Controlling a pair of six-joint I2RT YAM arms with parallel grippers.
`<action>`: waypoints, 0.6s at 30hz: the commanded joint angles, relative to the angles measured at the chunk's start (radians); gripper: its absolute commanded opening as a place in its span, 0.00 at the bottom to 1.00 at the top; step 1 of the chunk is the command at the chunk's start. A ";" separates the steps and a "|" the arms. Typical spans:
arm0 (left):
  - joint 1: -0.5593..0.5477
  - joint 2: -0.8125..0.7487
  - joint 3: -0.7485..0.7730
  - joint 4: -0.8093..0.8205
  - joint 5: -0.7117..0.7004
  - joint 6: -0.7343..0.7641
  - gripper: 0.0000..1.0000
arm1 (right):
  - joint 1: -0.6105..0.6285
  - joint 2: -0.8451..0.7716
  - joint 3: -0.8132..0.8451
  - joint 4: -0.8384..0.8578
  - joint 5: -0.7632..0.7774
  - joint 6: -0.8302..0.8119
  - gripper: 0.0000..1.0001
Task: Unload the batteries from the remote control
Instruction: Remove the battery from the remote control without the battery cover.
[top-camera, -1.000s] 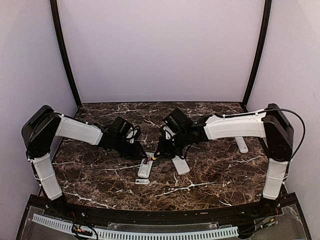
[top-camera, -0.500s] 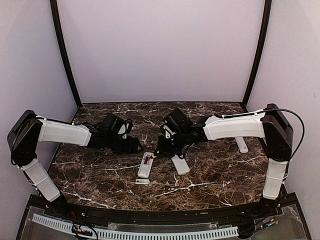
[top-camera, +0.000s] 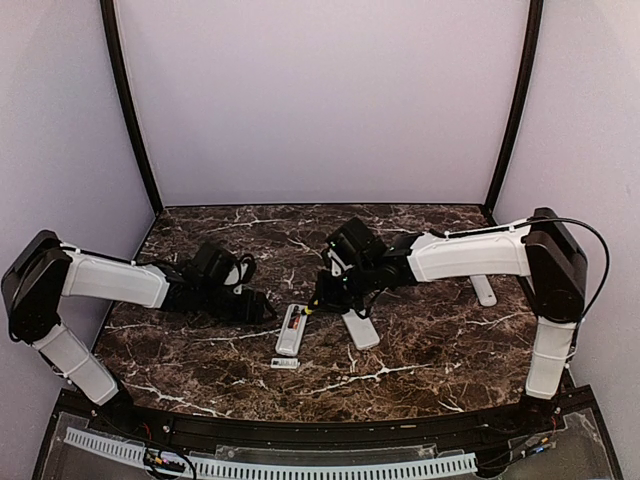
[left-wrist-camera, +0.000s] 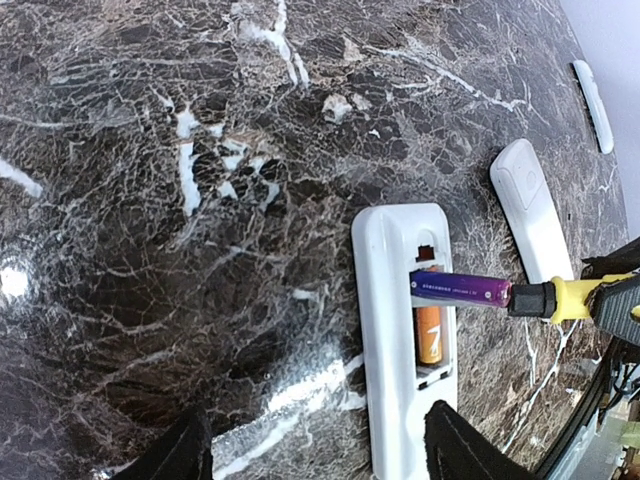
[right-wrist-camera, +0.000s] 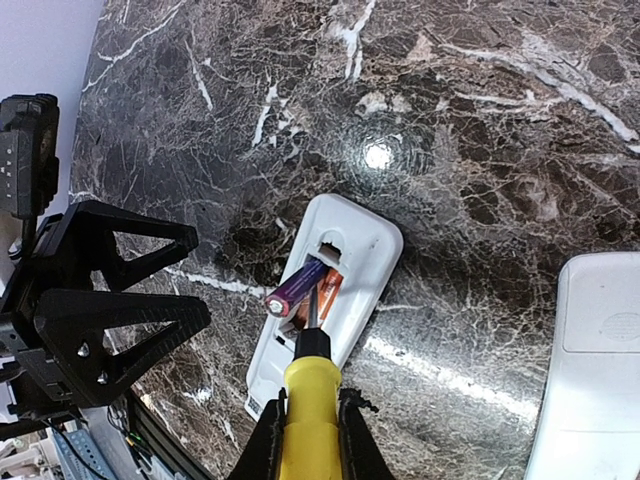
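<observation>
The right fingers (right-wrist-camera: 354, 445) pinch the yellow screwdriver (right-wrist-camera: 310, 395) tight to pry the purple battery (left-wrist-camera: 460, 290) up from the open remote (left-wrist-camera: 385, 300) on the surface (left-wrist-camera: 150, 200). It slants across the remote with one end raised, while the orange battery (left-wrist-camera: 430, 338) lies flat along the slot. The left fingers (left-wrist-camera: 455, 452) wait beside the remote, wide open and empty.

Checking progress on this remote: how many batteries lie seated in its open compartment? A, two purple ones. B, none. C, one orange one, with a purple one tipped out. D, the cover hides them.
C: in the left wrist view the orange battery lies in the remote's bay while the purple battery sits crosswise over its edge against the screwdriver.
</observation>
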 joint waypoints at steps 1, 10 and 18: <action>0.001 -0.048 -0.028 0.018 0.017 0.008 0.72 | 0.001 -0.028 -0.030 0.030 0.091 0.004 0.00; 0.001 -0.063 -0.045 0.022 0.021 0.009 0.71 | -0.010 -0.084 -0.074 0.115 0.052 0.016 0.00; 0.001 -0.069 -0.057 0.022 0.022 0.003 0.71 | -0.024 -0.098 -0.125 0.178 0.035 0.043 0.00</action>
